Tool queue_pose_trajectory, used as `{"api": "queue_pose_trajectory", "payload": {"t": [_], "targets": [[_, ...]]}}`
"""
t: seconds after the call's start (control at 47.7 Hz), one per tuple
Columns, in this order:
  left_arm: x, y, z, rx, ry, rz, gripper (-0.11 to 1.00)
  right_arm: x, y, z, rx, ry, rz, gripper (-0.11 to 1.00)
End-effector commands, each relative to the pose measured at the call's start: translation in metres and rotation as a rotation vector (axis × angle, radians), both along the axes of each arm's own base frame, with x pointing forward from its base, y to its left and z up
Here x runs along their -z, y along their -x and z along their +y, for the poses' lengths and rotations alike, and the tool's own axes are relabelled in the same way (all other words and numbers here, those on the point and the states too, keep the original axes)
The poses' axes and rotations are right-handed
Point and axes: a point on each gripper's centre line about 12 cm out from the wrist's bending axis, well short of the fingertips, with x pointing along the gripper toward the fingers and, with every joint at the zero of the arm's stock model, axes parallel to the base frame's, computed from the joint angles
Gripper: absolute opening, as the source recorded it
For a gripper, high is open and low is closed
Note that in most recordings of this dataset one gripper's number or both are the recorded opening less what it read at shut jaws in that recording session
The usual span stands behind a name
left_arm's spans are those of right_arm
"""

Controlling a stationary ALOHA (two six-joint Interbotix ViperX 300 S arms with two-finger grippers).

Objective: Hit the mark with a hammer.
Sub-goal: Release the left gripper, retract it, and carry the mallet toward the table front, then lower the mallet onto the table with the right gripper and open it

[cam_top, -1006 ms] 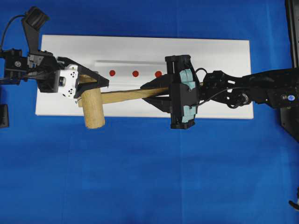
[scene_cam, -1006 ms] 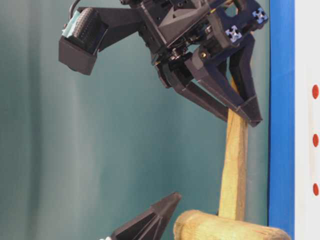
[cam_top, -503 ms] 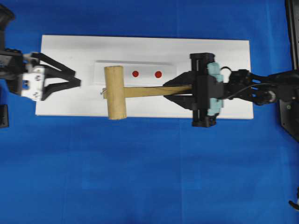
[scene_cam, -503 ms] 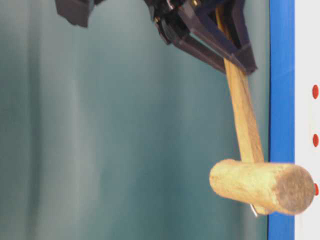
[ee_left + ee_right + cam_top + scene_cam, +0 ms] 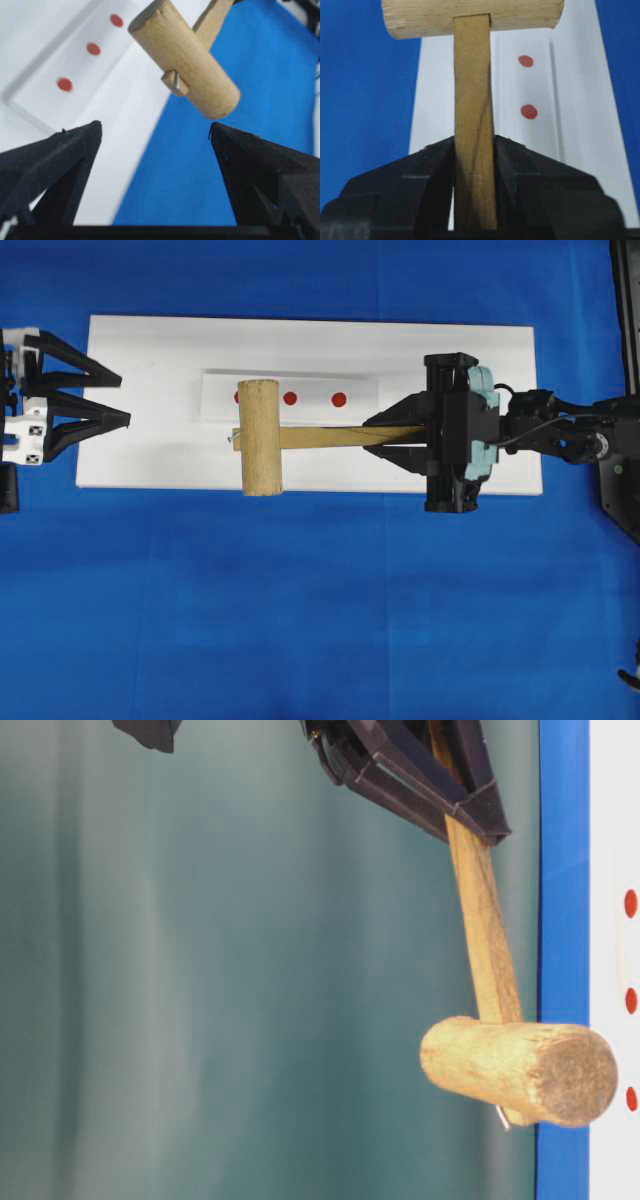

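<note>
Two arms work over a blue tabletop (image 5: 320, 620), whose near half is plain cloth. Beyond that lies a long white block (image 5: 480, 350), set crosswise from left to right. A raised white strip (image 5: 360, 400) sits on the block's middle and carries red marks: two round red dots (image 5: 290, 398) show in the overhead view to the right of the mallet head, and the edge of a third peeks out at the head's far left side.

The hammer (image 5: 259, 437) is a light wooden mallet. Its thick round head lies near-to-far across the block's near part, with the near end reaching the block's near edge and the far end over the left end of the strip. The table-level view shows the head in the air, clear of the block, not resting on it. The flat handle runs rightward from the head into the right gripper (image 5: 385, 433).

The right gripper comes in from the right side, its fingers (image 5: 515, 165) pinching the handle from both sides, as the right wrist view shows plainly. The grip sits on the handle's right part, well apart from the head.

The left gripper (image 5: 122, 398) stands at the block's left end, well apart from the hammer, pointing right toward it. Its fingers (image 5: 60, 160) are spread wide with nothing between them; in the left wrist view the mallet head hangs beyond the gap.
</note>
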Motion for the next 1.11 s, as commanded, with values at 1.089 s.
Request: {"api": "queue_pose_trajectory", "payload": {"t": [1.089], "targets": [[-0.006,-0.001,0.002,0.25,-0.692,0.007,0.86,-0.006,-0.058,0.1,-0.055,-0.227,-0.052,0.09]]}}
